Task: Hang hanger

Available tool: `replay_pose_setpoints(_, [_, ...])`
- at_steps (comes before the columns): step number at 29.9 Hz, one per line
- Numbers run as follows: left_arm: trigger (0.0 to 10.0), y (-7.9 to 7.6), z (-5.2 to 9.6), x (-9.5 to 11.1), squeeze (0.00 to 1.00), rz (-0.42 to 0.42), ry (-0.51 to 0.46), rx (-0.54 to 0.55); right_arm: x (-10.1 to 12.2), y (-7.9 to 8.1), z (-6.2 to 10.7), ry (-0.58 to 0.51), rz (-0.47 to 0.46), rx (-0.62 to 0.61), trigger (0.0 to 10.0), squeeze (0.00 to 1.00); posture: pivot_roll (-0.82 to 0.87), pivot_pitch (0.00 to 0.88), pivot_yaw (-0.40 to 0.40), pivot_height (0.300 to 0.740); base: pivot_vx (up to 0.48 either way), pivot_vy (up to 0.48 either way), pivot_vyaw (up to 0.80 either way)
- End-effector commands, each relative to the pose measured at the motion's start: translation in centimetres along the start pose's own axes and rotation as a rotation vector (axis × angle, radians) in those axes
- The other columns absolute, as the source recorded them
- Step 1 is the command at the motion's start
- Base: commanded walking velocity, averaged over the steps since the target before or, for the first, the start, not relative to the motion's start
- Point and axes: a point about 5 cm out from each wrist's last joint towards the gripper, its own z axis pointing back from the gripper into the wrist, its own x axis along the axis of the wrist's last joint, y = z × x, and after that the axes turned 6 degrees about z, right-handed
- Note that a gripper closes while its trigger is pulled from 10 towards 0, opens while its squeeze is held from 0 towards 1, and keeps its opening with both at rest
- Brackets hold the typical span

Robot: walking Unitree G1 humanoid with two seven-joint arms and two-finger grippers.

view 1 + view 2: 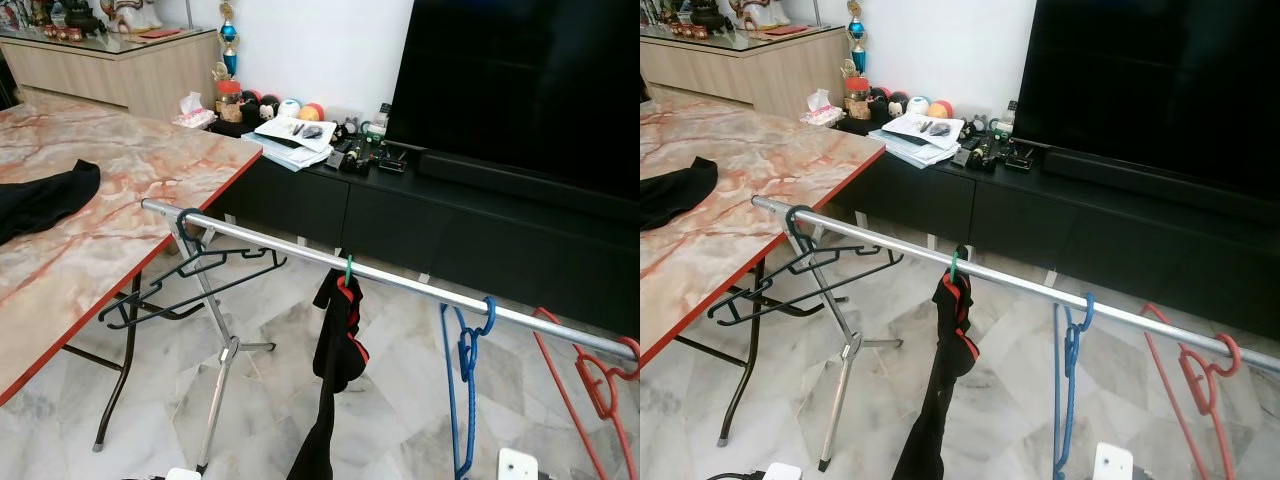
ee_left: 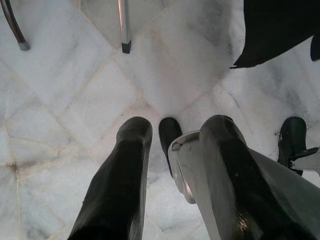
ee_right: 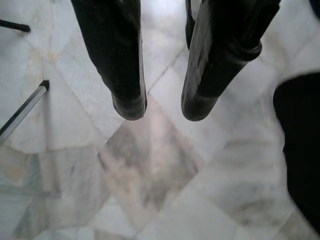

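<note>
My left gripper (image 2: 175, 132) and right gripper (image 3: 162, 107) apart over the marble floor (image 3: 150, 180), black hanger (image 1: 190, 275), blue hanger (image 1: 465, 350) and red hanger (image 1: 600, 375) on the rail (image 1: 400, 278)

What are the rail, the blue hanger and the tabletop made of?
Rail: likely metal, silvery and shiny with a bright streak. Blue hanger: probably plastic or coated wire, thin, evenly coloured. Tabletop: marble-look, glossy, pink-orange veins; real stone or laminate, unclear.
</note>
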Motion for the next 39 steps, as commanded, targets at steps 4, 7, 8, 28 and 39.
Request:
replay_pose_setpoints(4, [10.0, -0.2, 0.1, -0.8, 0.00, 0.027, 0.035, 0.000, -2.2, 0.7, 0.4, 0.060, 0.029, 0.042, 10.0, 0.00, 0.10, 0.000, -0.079, 0.740, 0.000, 0.000, 0.00])
replay_pose_setpoints(7, [10.0, -0.2, 0.1, -0.8, 0.00, 0.038, 0.037, 0.002, -2.5, 1.3, 0.5, 0.063, 0.013, 0.070, 10.0, 0.00, 0.10, 0.000, -0.078, 0.740, 0.000, 0.000, 0.00])
replay_pose_setpoints(8, [10.0, -0.2, 0.1, -0.8, 0.00, 0.038, 0.040, 0.005, -2.6, 1.6, 0.6, 0.065, 0.015, 0.087, 10.0, 0.00, 0.10, 0.000, -0.076, 0.740, 0.000, 0.000, 0.00])
replay_pose_setpoints(28, [10.0, -0.2, 0.1, -0.9, 0.00, 0.059, 0.053, -0.008, -1.7, 3.4, 0.6, 0.041, 0.087, 0.187, 10.0, 0.00, 0.09, 0.005, -0.076, 0.740, 0.000, 0.000, 0.00])
replay_pose_setpoints(39, [10.0, -0.4, 0.1, -1.0, 0.00, 0.064, 0.059, -0.019, -1.6, 3.3, 0.6, 0.036, 0.097, 0.191, 10.0, 0.00, 0.09, 0.004, -0.078, 0.740, -0.022, 0.000, 0.00])
